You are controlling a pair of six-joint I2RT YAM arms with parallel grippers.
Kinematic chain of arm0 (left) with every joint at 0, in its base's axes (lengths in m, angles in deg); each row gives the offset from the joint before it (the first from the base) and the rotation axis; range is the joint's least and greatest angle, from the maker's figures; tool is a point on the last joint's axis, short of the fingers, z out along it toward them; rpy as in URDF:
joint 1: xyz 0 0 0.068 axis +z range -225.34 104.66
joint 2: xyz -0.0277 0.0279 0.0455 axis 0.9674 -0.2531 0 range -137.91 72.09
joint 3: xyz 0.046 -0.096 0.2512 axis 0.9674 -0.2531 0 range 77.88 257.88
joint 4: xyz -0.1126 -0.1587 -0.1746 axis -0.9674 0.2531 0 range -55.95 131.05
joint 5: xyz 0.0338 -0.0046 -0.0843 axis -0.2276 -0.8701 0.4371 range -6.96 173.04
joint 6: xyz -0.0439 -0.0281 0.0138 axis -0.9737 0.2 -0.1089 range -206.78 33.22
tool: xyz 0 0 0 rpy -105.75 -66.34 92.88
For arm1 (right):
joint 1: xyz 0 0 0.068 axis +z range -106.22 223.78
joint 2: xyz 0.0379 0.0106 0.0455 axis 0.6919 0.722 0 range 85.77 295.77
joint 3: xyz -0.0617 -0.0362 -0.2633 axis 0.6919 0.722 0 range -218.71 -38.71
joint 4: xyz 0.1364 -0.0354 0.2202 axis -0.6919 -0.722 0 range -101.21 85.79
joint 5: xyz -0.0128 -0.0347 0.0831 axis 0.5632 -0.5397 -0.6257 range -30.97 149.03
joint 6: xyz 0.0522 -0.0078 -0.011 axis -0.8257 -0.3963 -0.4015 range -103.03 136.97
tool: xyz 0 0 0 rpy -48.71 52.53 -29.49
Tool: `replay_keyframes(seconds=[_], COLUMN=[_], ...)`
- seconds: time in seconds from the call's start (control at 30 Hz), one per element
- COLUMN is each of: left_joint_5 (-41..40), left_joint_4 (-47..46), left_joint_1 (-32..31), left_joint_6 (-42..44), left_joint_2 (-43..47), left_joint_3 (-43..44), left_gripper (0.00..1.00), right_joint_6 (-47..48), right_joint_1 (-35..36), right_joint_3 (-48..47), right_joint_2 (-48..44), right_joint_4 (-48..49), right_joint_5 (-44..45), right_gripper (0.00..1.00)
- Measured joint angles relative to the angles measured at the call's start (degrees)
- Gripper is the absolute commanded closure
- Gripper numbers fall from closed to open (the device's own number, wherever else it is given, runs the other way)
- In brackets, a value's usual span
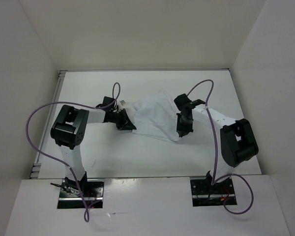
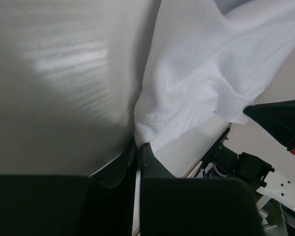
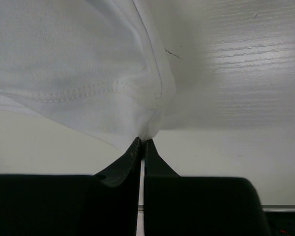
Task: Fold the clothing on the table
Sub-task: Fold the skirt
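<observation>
Left claw [image 2: 139, 149] and right claw [image 3: 143, 143] each clamp an opposite edge of the clothing [image 1: 155, 115], spanning crosswise between them

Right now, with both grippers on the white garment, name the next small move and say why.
Probably lift both arms together, slightly. The left gripper pinches one hemmed edge of the white garment and the right gripper pinches the opposite edge, while the fabric between them looks creased and slack. Raising it clear of the table should let it hang flat.
</observation>
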Motion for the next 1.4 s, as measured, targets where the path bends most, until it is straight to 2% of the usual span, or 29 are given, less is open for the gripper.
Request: replay_keyframes(seconds=[0.17,0.33,0.43,0.53,0.67,0.77,0.97,1.07,1.1,1.2,1.4], left_joint_5=[-1.16,-2.67,-1.92,1.16,6.23,7.82,14.34,10.75,11.74,19.21,21.53], left_joint_4=[1.99,11.47,13.94,11.98,11.39,11.37,13.90,22.34,23.71,18.58,23.21], left_joint_1=[-0.42,1.44,2.58,4.74,7.50,8.22,8.66,8.61,8.70,9.68,10.34], left_joint_6=[0.68,2.80,4.13,4.31,4.55,5.49,7.48,11.45,11.78,8.63,12.81], left_joint_2=[-0.35,8.68,14.97,17.57,14.95,12.81,12.26,11.54,11.13,12.13,14.51], left_joint_3=[2.60,6.27,14.25,24.46,38.03,43.12,40.59,42.14,43.17,40.52,41.35], left_gripper=[1.00,1.00,1.00,1.00,1.00,1.00,1.00,1.00,1.00,1.00,1.00], right_joint_6=[0.00,0.17,1.16,2.60,4.57,5.95,8.02,7.69,7.89,8.59,8.81], right_joint_1=[-1.68,-6.51,-9.25,-11.41,-12.50,-12.52,-12.70,-12.70,-12.70,-12.72,-12.74], right_joint_3=[0.00,-1.84,-9.57,-20.90,-37.31,-42.32,-40.06,-35.30,-34.93,-33.70,-32.52], right_joint_2=[-0.26,-4.09,-6.16,-6.29,-3.61,-3.17,-3.89,-5.84,-5.97,-7.26,-13.62], right_joint_4=[0.04,-0.57,-0.76,0.48,1.84,4.31,5.81,5.20,4.81,5.22,5.07], right_joint_5=[0.66,0.52,-0.87,-1.99,-2.71,-2.97,-4.92,-3.19,-3.43,-5.79,-9.88], right_gripper=[1.00,1.00,1.00,1.00,1.00,1.00,1.00,1.00,1.00,1.00,1.00])
